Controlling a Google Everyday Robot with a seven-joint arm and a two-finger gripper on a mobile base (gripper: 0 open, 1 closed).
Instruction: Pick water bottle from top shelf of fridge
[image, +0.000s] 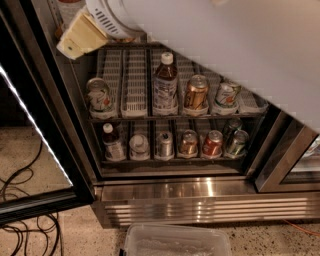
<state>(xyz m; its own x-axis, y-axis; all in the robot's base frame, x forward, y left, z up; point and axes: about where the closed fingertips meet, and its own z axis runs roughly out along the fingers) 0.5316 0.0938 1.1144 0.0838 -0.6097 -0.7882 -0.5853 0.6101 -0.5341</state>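
Observation:
My gripper (80, 37), a cream-coloured block on a white wrist, is at the upper left of the open fridge (200, 195), level with the front of the top shelf (125, 46). My white arm (240, 55) covers the upper right of the fridge and nearly all of that shelf. The water bottle is hidden behind the arm. On the rack below, a brown-drink bottle (165, 85) with a white cap stands in the white lane trays among cans.
The black-framed door with its light strip (35, 125) stands open at the left. Cans and a small bottle (112, 142) fill the lowest rack. Black cables (25, 200) lie on the floor at the left. A clear plastic bin (175, 242) sits in front of the steel base.

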